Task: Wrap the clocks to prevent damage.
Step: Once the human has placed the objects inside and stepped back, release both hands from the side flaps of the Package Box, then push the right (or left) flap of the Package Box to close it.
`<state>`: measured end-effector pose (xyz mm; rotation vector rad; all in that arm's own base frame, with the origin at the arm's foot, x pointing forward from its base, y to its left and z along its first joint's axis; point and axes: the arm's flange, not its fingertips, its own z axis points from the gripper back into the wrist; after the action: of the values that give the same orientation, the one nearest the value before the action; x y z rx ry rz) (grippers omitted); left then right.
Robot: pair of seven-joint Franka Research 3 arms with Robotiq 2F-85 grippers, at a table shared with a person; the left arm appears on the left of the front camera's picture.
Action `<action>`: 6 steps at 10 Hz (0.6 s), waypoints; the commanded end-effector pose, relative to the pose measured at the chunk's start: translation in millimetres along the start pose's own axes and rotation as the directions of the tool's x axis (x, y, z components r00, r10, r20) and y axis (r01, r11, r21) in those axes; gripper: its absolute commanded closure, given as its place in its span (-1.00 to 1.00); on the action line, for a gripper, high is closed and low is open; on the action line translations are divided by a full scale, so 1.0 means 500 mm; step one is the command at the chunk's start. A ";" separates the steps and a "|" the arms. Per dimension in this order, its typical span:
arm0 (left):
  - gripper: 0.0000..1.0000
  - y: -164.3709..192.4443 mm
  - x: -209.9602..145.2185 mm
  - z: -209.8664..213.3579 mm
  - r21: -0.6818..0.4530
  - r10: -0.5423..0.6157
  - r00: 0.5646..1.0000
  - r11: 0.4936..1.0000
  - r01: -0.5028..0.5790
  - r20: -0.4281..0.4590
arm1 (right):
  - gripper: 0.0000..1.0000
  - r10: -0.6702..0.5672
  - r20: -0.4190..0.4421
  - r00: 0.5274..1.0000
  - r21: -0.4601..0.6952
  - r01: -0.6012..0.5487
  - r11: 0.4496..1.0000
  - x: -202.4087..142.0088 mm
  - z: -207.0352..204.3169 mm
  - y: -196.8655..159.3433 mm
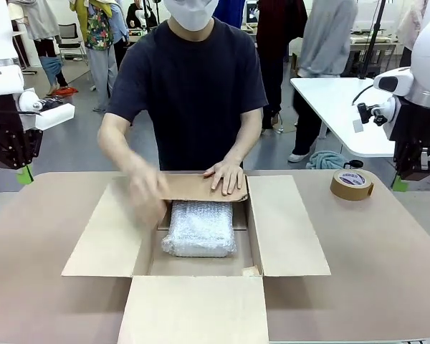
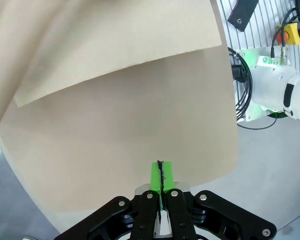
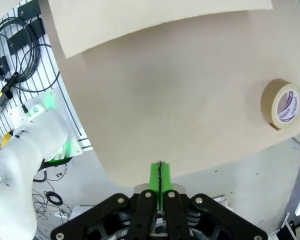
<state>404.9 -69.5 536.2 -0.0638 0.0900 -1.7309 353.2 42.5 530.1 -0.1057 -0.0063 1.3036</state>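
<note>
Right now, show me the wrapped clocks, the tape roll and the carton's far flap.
wrapped clocks (image 1: 199, 228): front view, middle of the bubble-wrap top.
tape roll (image 1: 351, 192): front view, its outer side wall.
carton's far flap (image 1: 190, 188): front view, bare cardboard left of its middle.

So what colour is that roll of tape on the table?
Tape roll: tan-brown, white printed label inside; clearest in right wrist view.

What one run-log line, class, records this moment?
clocks: bubble-wrapped, inside open carton | person's hand: flat on far flap | left gripper: shut, empty | right gripper: shut, empty | tape roll: beside carton
</note>
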 end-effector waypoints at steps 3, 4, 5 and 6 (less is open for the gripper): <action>0.99 -0.003 -0.002 0.004 0.006 -0.001 1.000 1.000 0.001 -0.008 | 0.98 0.004 0.025 1.000 -0.002 -0.003 1.000 0.001 -0.010 0.005; 0.99 -0.003 -0.002 0.004 0.006 -0.001 1.000 1.000 0.001 -0.008 | 0.98 0.004 0.025 1.000 -0.002 -0.003 1.000 0.001 -0.010 0.005; 0.99 -0.003 -0.002 0.004 0.006 -0.001 1.000 1.000 0.001 -0.008 | 0.98 0.004 0.025 1.000 -0.002 -0.003 1.000 0.001 -0.010 0.005; 0.99 -0.003 -0.002 0.004 0.006 -0.001 1.000 1.000 0.001 -0.008 | 0.98 0.004 0.025 1.000 -0.002 -0.003 1.000 0.001 -0.010 0.005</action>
<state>404.9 -69.5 536.2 -0.0637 0.0900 -1.7309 352.9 42.6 529.8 -0.1081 -0.0045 1.3022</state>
